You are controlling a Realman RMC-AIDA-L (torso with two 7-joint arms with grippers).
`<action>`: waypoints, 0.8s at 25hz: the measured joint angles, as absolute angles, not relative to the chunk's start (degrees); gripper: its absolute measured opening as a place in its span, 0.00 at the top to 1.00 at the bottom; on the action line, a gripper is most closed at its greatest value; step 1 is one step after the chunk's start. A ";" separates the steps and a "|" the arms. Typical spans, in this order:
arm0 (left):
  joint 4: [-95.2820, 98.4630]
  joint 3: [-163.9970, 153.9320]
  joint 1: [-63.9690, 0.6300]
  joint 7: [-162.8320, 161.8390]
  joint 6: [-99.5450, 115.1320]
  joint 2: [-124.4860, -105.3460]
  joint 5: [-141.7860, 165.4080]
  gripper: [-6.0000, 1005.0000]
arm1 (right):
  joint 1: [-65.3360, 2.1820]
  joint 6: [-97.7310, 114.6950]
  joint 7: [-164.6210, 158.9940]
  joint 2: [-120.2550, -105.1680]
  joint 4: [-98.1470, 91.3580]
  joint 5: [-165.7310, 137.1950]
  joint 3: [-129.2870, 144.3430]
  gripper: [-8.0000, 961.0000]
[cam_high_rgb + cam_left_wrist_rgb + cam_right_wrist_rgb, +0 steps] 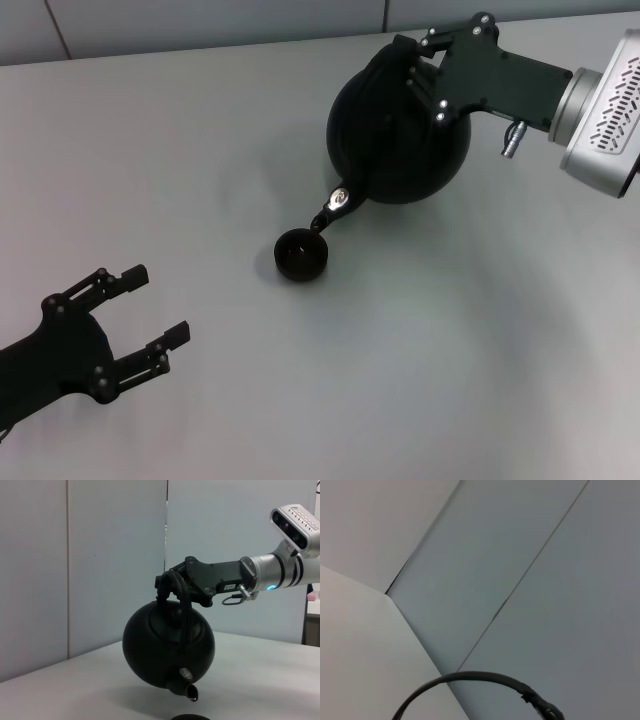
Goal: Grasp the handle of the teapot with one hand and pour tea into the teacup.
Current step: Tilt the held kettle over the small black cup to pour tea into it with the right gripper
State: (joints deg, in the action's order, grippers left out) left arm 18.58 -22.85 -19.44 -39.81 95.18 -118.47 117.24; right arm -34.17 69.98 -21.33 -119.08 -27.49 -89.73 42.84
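Tipping over the cup [300, 255], the pot [398, 140] hangs off the table [200, 150] by its handle [181, 596], pinched in the right gripper [418, 62]; pour slowly, while the left gripper [148, 310] rests wide open.

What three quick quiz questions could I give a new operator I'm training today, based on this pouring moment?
1. True or false: the teapot is resting on the table.
2. Which gripper holds the handle: A) left B) right C) neither?
3. Fill in: the spout is tipped down toward the ____.

Key:
1. False. It is lifted clear and tilted, as the left wrist view shows.
2. B. The right gripper is clamped on it, while the left gripper sits open and idle, low over the table.
3. teacup, which stands just below the spout.
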 joint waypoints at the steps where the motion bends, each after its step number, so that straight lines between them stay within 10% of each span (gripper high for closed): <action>1: 18.58 -22.85 -19.44 -39.81 95.18 -118.47 117.24 0.20 | -34.23 69.84 -21.08 -119.10 -27.54 -89.73 43.00 0.90; 20: 17.84 -22.85 -19.25 -39.81 95.18 -118.55 117.24 0.20 | -34.82 69.19 -19.08 -119.26 -27.71 -89.56 45.37 0.90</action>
